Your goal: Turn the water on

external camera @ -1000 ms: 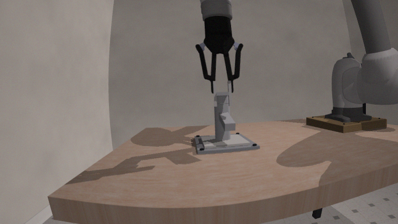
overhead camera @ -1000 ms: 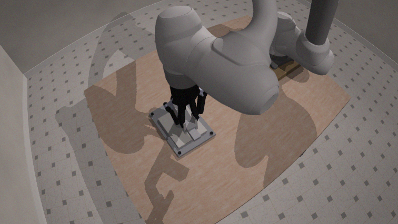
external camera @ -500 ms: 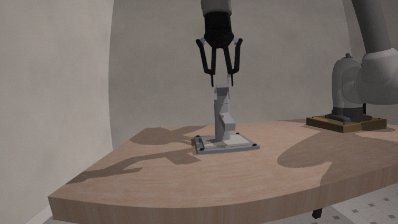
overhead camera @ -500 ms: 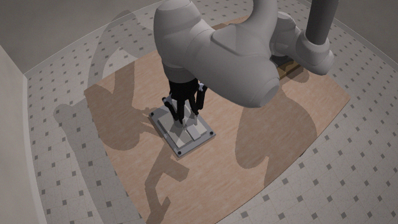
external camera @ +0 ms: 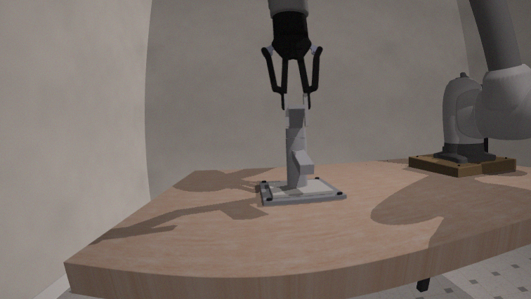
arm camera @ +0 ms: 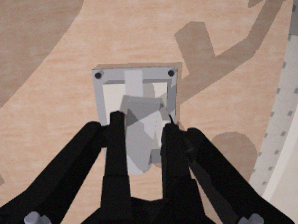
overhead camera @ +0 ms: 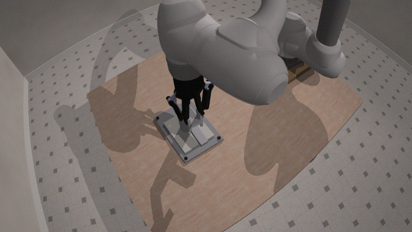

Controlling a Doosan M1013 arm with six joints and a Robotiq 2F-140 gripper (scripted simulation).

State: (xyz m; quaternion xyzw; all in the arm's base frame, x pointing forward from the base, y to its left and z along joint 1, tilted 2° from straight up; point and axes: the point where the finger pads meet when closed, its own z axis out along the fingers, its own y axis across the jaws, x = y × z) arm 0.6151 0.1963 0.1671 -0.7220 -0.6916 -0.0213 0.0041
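Wooden counter (external camera: 230,237), tiled floor. Tap (external camera: 296,156) on grey base plate (external camera: 326,196), directly below gripper (external camera: 296,104). Gripper: clamped on lever (external camera: 296,116) at the tap's top. Lever appears near upright; final lift likely remaining.

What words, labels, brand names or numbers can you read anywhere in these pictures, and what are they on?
None: no readable text in any view.
Tap and its base plate: plain grey, no markings.
Gripper and arm: no brand or label visible.
Table: bare wood grain only.
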